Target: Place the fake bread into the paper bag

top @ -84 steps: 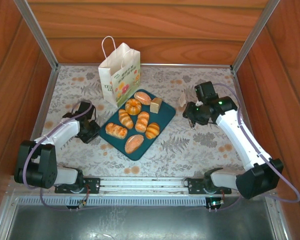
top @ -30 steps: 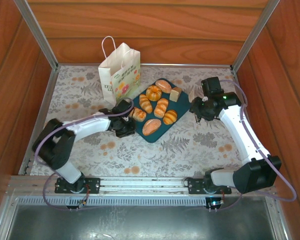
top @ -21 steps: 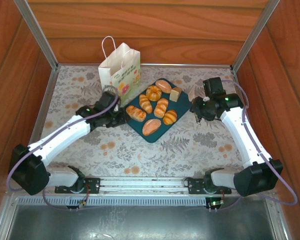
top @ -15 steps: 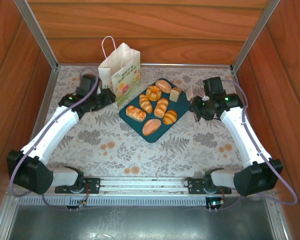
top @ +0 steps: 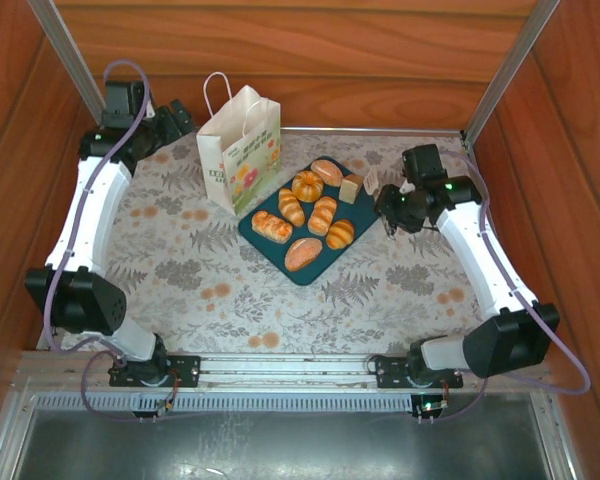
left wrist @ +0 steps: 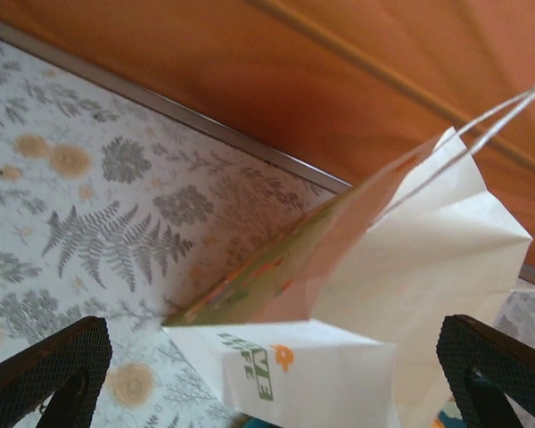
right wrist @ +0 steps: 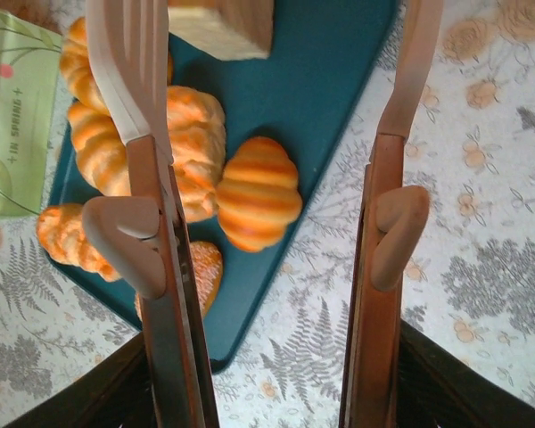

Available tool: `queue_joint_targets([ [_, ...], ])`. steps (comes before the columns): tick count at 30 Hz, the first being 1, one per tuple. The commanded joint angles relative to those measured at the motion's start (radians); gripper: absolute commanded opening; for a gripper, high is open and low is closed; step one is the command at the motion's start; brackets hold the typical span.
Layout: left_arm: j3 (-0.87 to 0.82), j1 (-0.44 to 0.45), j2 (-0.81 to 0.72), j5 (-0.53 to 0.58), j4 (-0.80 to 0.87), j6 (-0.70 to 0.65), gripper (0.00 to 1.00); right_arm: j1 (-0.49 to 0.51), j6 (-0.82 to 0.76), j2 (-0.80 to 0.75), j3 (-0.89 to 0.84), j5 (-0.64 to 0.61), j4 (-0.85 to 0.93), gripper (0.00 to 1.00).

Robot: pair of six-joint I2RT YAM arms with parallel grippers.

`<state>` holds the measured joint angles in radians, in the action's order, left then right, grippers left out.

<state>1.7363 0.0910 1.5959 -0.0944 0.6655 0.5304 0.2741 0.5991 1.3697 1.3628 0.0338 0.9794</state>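
The fake bread (top: 323, 213) is lying on a dark teal tray (right wrist: 312, 98), outside the paper bag (top: 240, 150) standing upright just beside it on the fern-printed tabletop (top: 380, 290). Wooden walls (top: 310, 60) are enclosing everything. The left pincer (top: 172, 118) is hanging spread apart near the bag, and the right pincer (top: 385, 205) is clamping splayed tongs (right wrist: 147, 134) over the tray.

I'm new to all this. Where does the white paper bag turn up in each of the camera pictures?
Top external: the paper bag stands at the back left, beside the teal tray.
Left wrist: the bag is large, centre to right, its cord handles running to the upper right.
Right wrist: a strip of the bag's green print at the upper left edge, left of the tongs.
Shared landmark: the fern-patterned tablecloth.
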Motion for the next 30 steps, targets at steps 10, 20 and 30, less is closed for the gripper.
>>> queue_joint_targets([
  [10,0.264,-0.006,0.233,-0.083,0.181,-0.192,0.99,-0.004,-0.025,0.185,0.232,0.039,0.008,0.63],
  [20,0.412,0.041,0.355,-0.074,0.227,-0.243,0.86,0.0,-0.035,0.305,0.357,0.014,0.053,0.63],
  [30,0.606,0.055,0.479,-0.063,0.254,-0.229,0.77,0.008,-0.034,0.331,0.352,0.0,0.049,0.63],
])
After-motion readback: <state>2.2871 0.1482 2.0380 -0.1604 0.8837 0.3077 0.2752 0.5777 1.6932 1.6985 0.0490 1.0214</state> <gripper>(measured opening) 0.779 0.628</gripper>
